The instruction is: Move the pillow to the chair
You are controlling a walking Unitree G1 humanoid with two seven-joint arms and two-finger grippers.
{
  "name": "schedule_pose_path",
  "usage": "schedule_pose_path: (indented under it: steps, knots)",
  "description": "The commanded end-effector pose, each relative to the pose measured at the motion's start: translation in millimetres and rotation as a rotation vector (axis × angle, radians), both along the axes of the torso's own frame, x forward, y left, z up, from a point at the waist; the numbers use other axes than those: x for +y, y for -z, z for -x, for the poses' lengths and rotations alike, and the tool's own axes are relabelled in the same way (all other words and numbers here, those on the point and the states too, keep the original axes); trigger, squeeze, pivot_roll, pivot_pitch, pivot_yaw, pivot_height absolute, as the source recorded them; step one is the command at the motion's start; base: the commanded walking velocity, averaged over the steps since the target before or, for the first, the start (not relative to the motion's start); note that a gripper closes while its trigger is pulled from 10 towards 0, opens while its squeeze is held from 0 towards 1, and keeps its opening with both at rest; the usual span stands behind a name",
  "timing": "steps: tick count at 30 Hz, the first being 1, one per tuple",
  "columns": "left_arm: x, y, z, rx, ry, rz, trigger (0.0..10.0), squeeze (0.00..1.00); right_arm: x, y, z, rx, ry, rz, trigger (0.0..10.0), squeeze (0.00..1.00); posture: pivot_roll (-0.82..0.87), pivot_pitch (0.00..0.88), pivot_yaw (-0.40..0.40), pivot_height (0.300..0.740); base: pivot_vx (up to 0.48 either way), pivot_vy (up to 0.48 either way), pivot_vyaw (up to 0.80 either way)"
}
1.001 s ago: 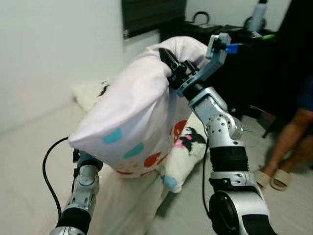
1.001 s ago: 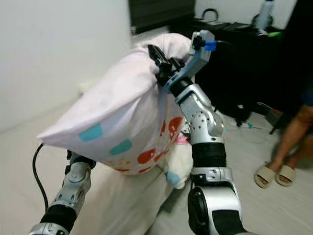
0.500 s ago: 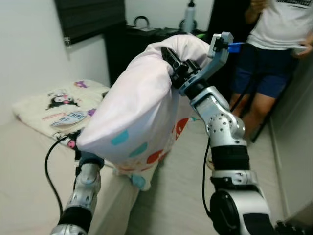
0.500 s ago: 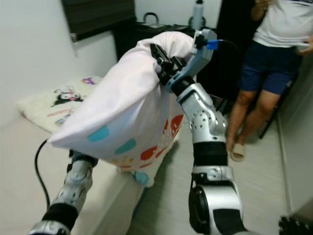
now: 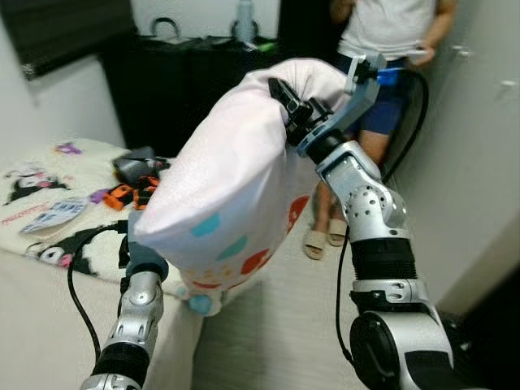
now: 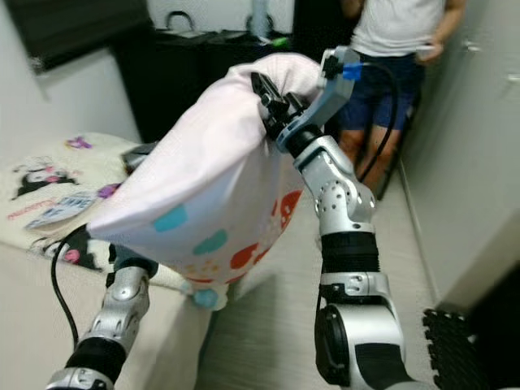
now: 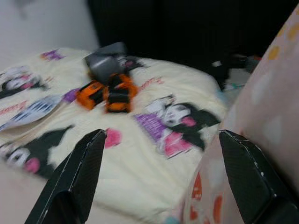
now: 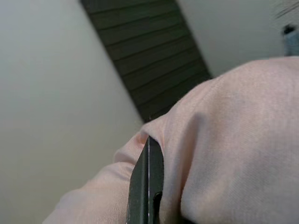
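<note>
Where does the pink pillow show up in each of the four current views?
Left eye view: pillow at centre, held up by the right arm.
Right eye view: pillow centre-left, against the right arm.
Left wrist view: its spotted fabric along one edge.
Right wrist view: pink fabric close up, behind a black finger.
Shared landmark: the cartoon-print bedding, also at.

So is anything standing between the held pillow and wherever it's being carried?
A person stands on the floor directly beyond the pillow, which the right claw holds up by its top. No chair can be made out.
</note>
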State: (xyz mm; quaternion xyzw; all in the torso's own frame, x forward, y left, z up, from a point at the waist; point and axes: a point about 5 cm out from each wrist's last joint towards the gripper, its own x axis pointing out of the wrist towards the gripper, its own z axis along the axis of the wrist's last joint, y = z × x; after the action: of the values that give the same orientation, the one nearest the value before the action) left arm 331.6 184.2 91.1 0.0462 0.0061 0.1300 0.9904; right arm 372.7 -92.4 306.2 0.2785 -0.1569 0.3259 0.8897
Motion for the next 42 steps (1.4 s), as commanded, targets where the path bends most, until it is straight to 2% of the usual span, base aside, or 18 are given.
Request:
schedule_pose_path:
  steps: [1,11,23,42]
  knots:
    - [-0.3,-0.3,0.2,0.002,0.006,-0.005,10.0,0.00,-4.4,-21.2,4.8,-0.103,0.025,-0.031,0.0,0.00,-0.07,0.000,-0.014,0.740,0.000,0.000,-0.80]
    - [2.6,-2.5,-0.4,-0.003,0.004,-0.011,10.0,0.00,-4.2,-19.9,3.0,-0.095,0.034,-0.031,0.0,0.00,-0.06,0.000,-0.011,0.740,0.000,0.000,-0.80]
    - [15.5,-14.2,-4.2,-0.035,-0.011,-0.045,10.0,0.00,-3.7,-18.9,2.5,-0.089,0.039,-0.032,0.0,0.00,-0.06,0.000,-0.005,0.740,0.000,0.000,-0.80]
    - [16.2,-18.1,-4.7,-0.050,-0.005,-0.046,10.0,0.00,-4.0,-17.6,1.7,-0.083,0.045,-0.029,0.0,0.00,-0.06,0.000,-0.007,0.740,0.000,0.000,-0.80]
